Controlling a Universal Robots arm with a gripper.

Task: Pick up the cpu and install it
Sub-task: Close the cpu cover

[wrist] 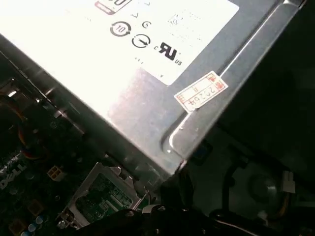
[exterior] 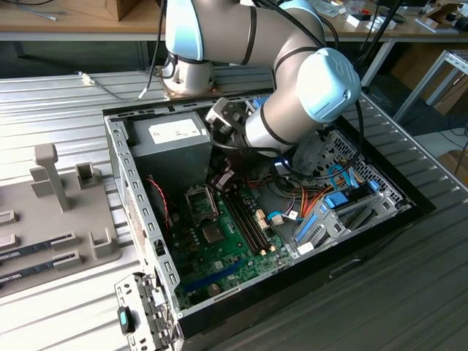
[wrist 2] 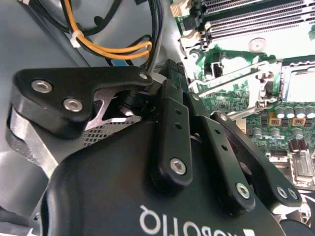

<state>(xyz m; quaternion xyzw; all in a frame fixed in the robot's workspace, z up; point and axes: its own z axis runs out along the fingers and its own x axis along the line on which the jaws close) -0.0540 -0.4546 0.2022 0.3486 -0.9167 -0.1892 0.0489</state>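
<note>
The open computer case (exterior: 128, 190) lies on the bench with its green motherboard (exterior: 219, 270) exposed. The dark socket frame (exterior: 199, 199) stands open, and green contacts show inside the frame (wrist: 103, 199) in the first wrist view. A small flat grey square (exterior: 213, 232), apparently the cpu, lies at the socket, just in front of its raised frame, and again at the picture's edge (wrist 2: 302, 164) in the second wrist view. My gripper (exterior: 221, 178) hangs inside the case between the power-supply box (exterior: 172, 139) and the socket, apart from that chip. Its black body (wrist 2: 167, 98) hides its tips.
The grey power-supply box (wrist: 147, 73) rises close beside the gripper. Memory slots (exterior: 245, 219) run beside the socket. Orange and blue cables (exterior: 314, 205) and a drive cage (exterior: 322, 150) crowd the exterior view's right. A grey fixture tray (exterior: 58, 219) sits outside the case on the left.
</note>
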